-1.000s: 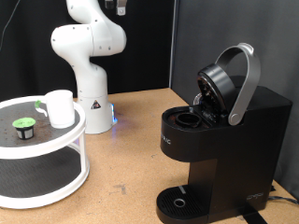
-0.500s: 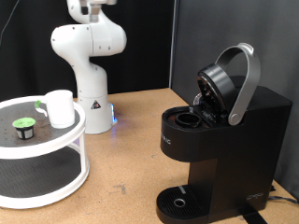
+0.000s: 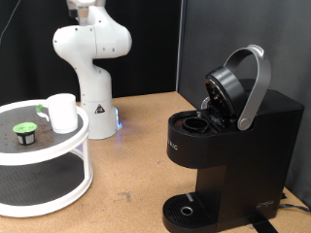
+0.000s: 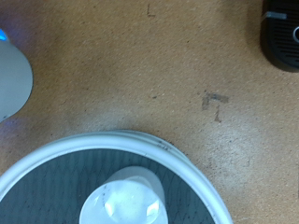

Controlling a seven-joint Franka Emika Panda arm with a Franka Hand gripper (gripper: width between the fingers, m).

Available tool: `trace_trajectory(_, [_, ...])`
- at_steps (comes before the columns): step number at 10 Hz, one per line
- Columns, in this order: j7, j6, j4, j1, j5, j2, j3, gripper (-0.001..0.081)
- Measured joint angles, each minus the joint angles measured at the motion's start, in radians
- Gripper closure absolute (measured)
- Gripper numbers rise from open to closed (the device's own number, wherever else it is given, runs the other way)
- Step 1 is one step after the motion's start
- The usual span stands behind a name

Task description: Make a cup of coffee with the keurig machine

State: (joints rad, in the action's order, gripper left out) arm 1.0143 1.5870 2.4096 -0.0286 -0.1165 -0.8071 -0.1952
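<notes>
On brown tabletop (image 3: 136,146), keurig machine (image 3: 228,146) (lid raised), black backdrop (image 3: 29,39)

This looks like a robotics lab rather than a kitchen. A white robot arm (image 3: 89,53) is bolted by its base straight onto a bare brown particle-board tabletop (image 3: 136,146), with black curtains hung behind it as a backdrop. The household items are staged as props: the keurig machine (image 3: 228,146) stands on the board, and a white two-tier turntable rack (image 3: 44,160) carries the cup (image 3: 62,112) and a small green-topped pod (image 3: 23,131). Faint pen marks (image 4: 215,101), possibly position markers, show on the board.
</notes>
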Motion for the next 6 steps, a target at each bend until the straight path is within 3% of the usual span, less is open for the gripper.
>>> trace_trajectory(6, [0.159,0.026,-0.014,-0.057,-0.11,0.0,-0.183,-0.0001])
